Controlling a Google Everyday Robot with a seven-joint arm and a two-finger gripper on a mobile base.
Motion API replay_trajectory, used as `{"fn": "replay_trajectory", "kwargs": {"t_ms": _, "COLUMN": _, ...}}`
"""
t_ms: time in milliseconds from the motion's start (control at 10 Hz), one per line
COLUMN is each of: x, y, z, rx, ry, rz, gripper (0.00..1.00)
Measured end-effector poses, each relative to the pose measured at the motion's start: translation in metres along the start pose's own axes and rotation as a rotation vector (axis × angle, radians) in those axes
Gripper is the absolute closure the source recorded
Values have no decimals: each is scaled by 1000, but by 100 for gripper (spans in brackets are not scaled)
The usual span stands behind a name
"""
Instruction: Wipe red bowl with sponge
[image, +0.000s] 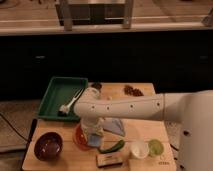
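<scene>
The red bowl (79, 137) sits on the wooden board at the front centre-left, and only its left part shows. My gripper (93, 136) points down into the bowl and covers its right half. A small light-blue piece, the sponge (95, 143), shows at the gripper's tip over the bowl's right edge. My white arm (135, 107) reaches in from the right across the board.
A maroon bowl (48, 146) sits front left. A grey-blue cloth (116, 126), a green pepper (113, 146), a tan block (110, 159), a white cup (138, 148) and a green round thing (155, 147) lie to the right. A green tray (56, 92) holding a brush stands behind.
</scene>
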Motion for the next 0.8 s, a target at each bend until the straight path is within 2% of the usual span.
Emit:
{"fn": "replay_trajectory", "kwargs": {"t_ms": 200, "x": 23, "y": 7, "z": -4, "rx": -2, "ry": 17, "rz": 25, "gripper": 100}}
{"fn": "replay_trajectory", "kwargs": {"t_ms": 400, "x": 37, "y": 1, "z": -4, "rx": -6, "ry": 17, "rz": 14, "gripper": 100}}
{"fn": "replay_trajectory", "kwargs": {"t_ms": 600, "x": 54, "y": -23, "z": -2, "rx": -7, "ry": 8, "rz": -22, "gripper": 100}}
{"fn": "replay_trajectory", "kwargs": {"t_ms": 800, "x": 58, "y": -54, "z": 2, "rx": -5, "ry": -2, "rz": -83, "gripper": 100}}
